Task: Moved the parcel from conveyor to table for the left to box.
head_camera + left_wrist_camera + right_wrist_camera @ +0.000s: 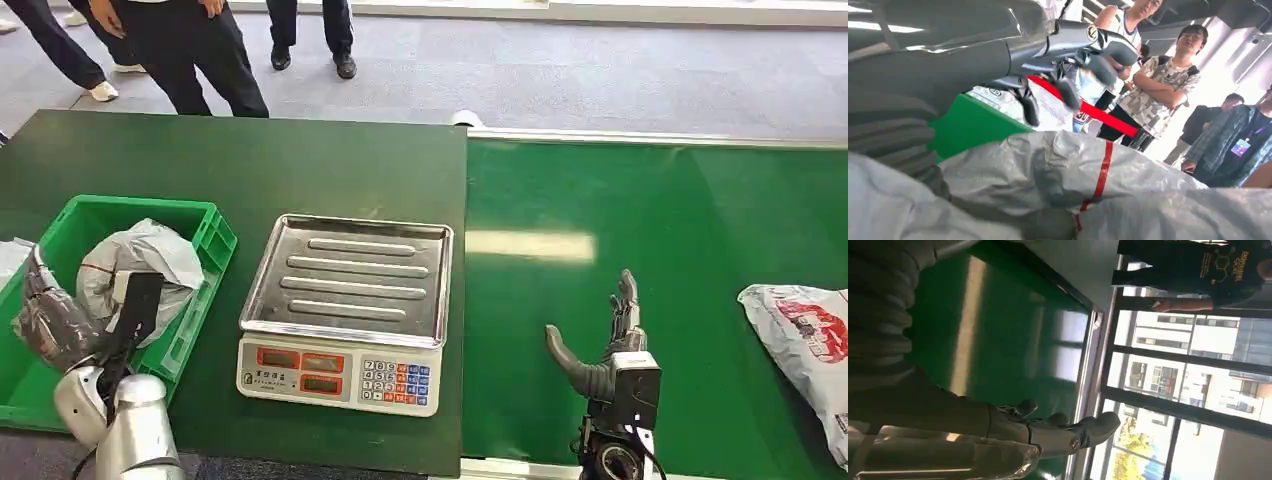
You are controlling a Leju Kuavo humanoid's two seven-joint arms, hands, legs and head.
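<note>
Waiting over the conveyor (pixel 560 190), lower centre-right of the head view: right hand (pixel 605 345) spread wide, holding nothing. Parcel (pixel 805 345) at the right edge, on the belt, well apart from that hand. Next move probably calls for a reach right, then a carry to the tabletop (pixel 150 155). Left hand (pixel 130 305) over the green crate (pixel 215 235), lower left; grip on anything, cannot tell. Counted: one belt parcel, one grey bag (pixel 135 255) in one crate, another outside it, one scale (pixel 345 310).
</note>
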